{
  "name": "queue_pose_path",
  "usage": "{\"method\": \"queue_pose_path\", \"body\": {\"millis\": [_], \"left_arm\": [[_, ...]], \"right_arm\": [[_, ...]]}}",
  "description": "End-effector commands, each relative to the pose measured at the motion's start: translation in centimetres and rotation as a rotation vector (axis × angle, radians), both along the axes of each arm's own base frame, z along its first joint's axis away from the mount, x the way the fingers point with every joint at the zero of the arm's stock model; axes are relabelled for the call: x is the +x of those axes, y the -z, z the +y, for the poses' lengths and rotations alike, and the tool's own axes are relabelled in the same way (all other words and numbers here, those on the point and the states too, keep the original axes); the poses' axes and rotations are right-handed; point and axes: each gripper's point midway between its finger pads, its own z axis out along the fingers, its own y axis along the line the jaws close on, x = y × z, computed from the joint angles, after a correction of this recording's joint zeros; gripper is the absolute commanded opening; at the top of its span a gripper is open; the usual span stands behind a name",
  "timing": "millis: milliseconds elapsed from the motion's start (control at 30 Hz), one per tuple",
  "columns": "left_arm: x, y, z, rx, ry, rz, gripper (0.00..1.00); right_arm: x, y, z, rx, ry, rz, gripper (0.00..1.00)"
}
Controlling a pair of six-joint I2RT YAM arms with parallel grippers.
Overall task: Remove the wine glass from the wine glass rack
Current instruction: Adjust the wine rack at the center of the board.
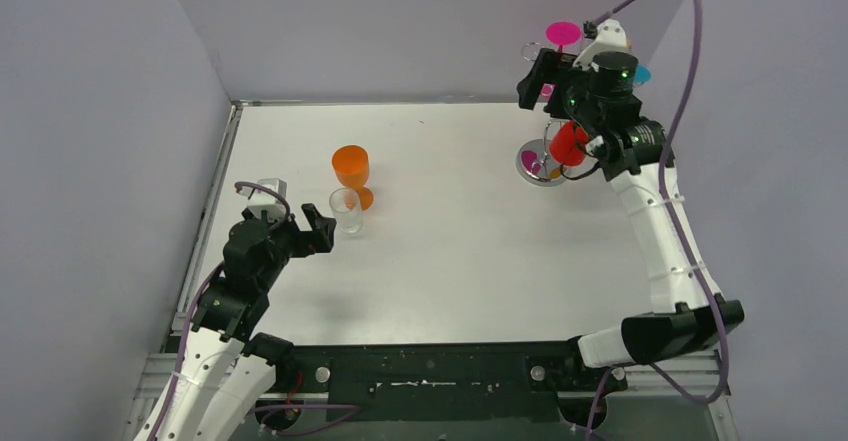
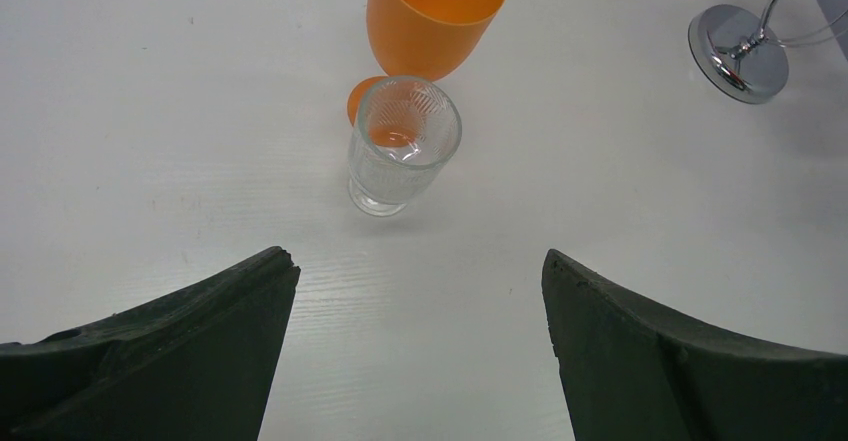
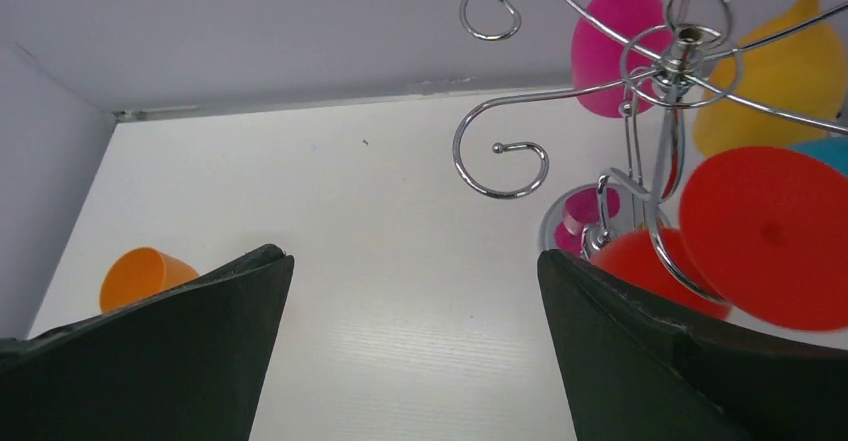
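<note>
Table — red wine glass hangs bowl-down from wine glass rack, stem upright; right end effector spread.

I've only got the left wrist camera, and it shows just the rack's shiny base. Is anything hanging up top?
Observer: Yes, the right wrist view shows a red wine glass hanging on the wine glass rack.
Operator: Any others?
Observer: A pink glass and a yellow glass hang farther back.
Operator: And the other arm?
Observer: The right gripper is up beside the rack's top, open, holding nothing.
</note>
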Motion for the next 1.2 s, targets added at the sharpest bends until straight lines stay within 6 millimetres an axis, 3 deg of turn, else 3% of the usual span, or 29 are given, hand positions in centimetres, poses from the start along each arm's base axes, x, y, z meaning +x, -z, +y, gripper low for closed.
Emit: {"method": "queue_pose_path", "body": {"millis": [0,67,200,367,600,733,1033,1167], "left_arm": [[0.4,-1.8,-0.2,-0.026,0.006,-0.059,0.91],[0.4,-1.8,-0.2,-0.027,0.008,-0.061,0.90],[0.4,-1.9,-0.2,-0.025,0.010,-0.062,0.91],[0.4,-1.9,-0.2,-0.027,0.011,-0.064,0.91],[0.4,-2.0,-0.2,-0.027,0.012,-0.066,0.91],[0.3,-2.1,-0.2,-0.029,0.010,-0.070,0.91],[0.3,-2.1,-0.4,-0.033,0.021,-0.071,0.91],[0.3,-2.2,-0.5,-0.036,0.028,-0.073,0.91]], "right_arm": [[-4.0,-7.1,-2.1,0.044,0.068,-0.243,1.00],[-5.2,-7.2,-4.2,0.035,0.171,-0.264,1.00],[-7.3,-5.2,-8.9,0.010,0.384,-0.250,0.99],[-7.3,-2.4,-12.4,0.103,0.392,-0.176,0.89],[-5.9,-1.2,-14.7,0.312,0.279,-0.156,0.80],[-4.9,-1.2,-15.0,0.420,0.221,-0.180,0.76],[-2.4,-0.7,-15.6,0.535,0.190,-0.188,0.67],[-1.8,0.4,-16.3,0.553,0.229,-0.170,0.64]]}}
